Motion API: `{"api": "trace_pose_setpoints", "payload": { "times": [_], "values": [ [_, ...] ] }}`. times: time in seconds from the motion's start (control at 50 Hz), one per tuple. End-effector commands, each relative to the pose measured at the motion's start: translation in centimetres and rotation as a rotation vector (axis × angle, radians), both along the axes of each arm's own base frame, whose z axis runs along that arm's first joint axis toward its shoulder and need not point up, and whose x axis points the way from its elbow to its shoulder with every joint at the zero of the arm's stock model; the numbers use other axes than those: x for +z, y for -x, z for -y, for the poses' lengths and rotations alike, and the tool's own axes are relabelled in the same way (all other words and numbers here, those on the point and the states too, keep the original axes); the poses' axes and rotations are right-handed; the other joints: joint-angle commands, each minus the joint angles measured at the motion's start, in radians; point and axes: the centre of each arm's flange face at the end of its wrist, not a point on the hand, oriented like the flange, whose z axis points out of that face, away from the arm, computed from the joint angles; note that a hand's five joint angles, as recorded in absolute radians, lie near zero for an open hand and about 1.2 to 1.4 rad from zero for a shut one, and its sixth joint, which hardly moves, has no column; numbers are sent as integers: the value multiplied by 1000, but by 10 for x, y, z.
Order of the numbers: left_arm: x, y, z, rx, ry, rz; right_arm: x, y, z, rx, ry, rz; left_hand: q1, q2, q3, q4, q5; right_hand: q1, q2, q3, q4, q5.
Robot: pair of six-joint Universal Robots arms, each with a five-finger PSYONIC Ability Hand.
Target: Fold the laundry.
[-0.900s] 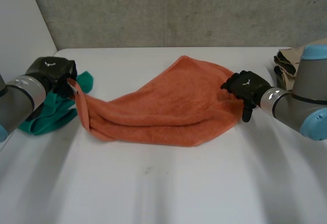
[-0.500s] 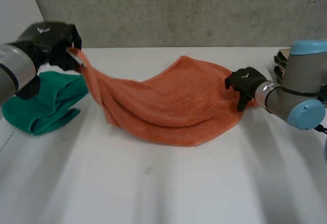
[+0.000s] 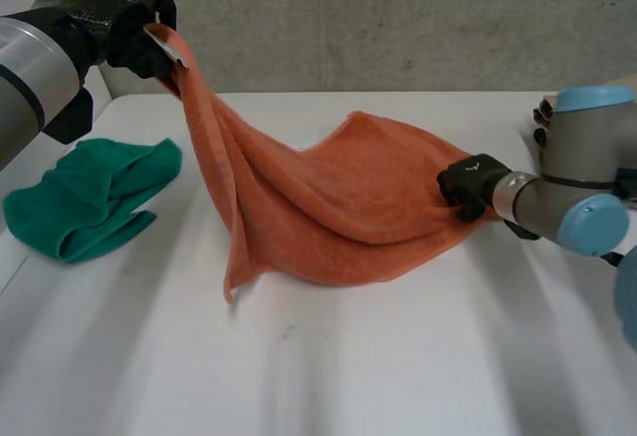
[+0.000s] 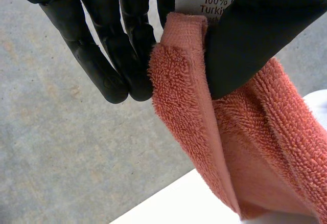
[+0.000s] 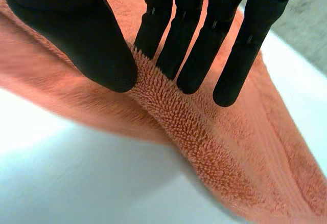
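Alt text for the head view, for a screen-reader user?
The left hand holds a corner of an orange towel high above the white table; the right hand pinches its opposite edge at table level. A crumpled green cloth lies on the table beside the towel.

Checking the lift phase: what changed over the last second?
Left hand, pinching the orange towel at its label corner, rose from beside the green cloth to high above the table, lifting that end. Right hand stayed at the towel's right edge; green cloth unmoved.
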Motion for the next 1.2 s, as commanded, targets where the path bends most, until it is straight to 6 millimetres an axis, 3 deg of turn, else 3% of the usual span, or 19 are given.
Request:
{"api": "trace_pose_setpoints", "payload": {
  "times": [0.02,0.06,0.16,0.22,0.28,0.3,0.4,0.52,0.6,0.62,0.68,0.76,0.92,0.98,1.02,1.06,1.08,1.1,1.2],
  "values": [
    [4,0,17,13,41,-21,21,9,-80,130,-271,-66,233,202,211,197,234,276,223,215,205,229],
    [7,2,21,11,55,-30,26,3,-106,169,-312,-72,233,202,211,197,234,276,223,215,205,229],
    [26,6,28,2,115,-86,43,-32,-196,271,-361,-29,233,202,211,197,234,276,223,215,205,229],
    [33,10,29,-9,135,-107,47,-50,-224,310,-355,22,233,202,211,197,234,276,223,215,205,229],
    [39,16,29,-20,152,-125,37,-68,-238,290,-364,56,233,202,211,197,234,-523,-577,-585,-595,-570],
    [41,17,29,-20,155,-128,37,-71,-237,271,-349,56,233,202,211,197,234,-610,-663,-671,-681,-657],
    [44,21,25,-29,161,-130,55,-50,-192,20,-198,-2,233,202,211,197,234,-805,-858,-866,-876,-851],
    [55,19,15,-44,176,-142,86,-25,-160,-50,-111,11,233,202,211,197,234,-849,-902,-910,-920,-895],
    [75,23,-16,-163,213,-152,131,-9,-116,-130,66,141,233,202,211,197,234,-946,-999,-1007,-1017,-992],
    [77,23,-22,-187,217,-154,133,-8,-108,-143,81,162,233,202,211,197,234,-946,-999,-1007,-1017,-992],
    [87,25,-47,-272,241,-157,123,-16,-78,-166,93,214,233,202,211,197,234,-946,-999,-1007,-1017,-992],
    [103,28,-80,-367,319,-173,90,-48,-52,-100,84,236,233,202,211,197,234,-946,-999,-1007,-1017,-992],
    [116,20,-106,-415,391,-218,33,-87,-33,-19,54,248,233,202,211,197,234,-938,-991,-999,-1009,-985],
    [120,17,-109,-417,410,-233,21,-92,-31,-9,48,246,233,202,211,197,234,-832,-885,-893,-903,-878],
    [123,14,-107,-410,429,-244,12,-95,-29,-4,46,246,233,202,211,197,234,-577,-630,-638,-648,-624],
    [124,10,-103,-396,438,-249,11,-93,-25,-11,54,250,233,202,211,197,234,-260,-314,-322,-332,-307],
    [124,6,-96,-377,442,-254,13,-92,-20,-11,75,263,233,202,211,197,234,122,69,61,51,75],
    [125,4,-94,-370,444,-256,17,-91,-16,-16,93,273,233,202,211,197,234,274,221,213,203,228],
    [117,-8,-61,-307,422,-258,68,-80,11,-56,271,372,233,202,211,197,234,276,223,215,205,229]
  ]
}}
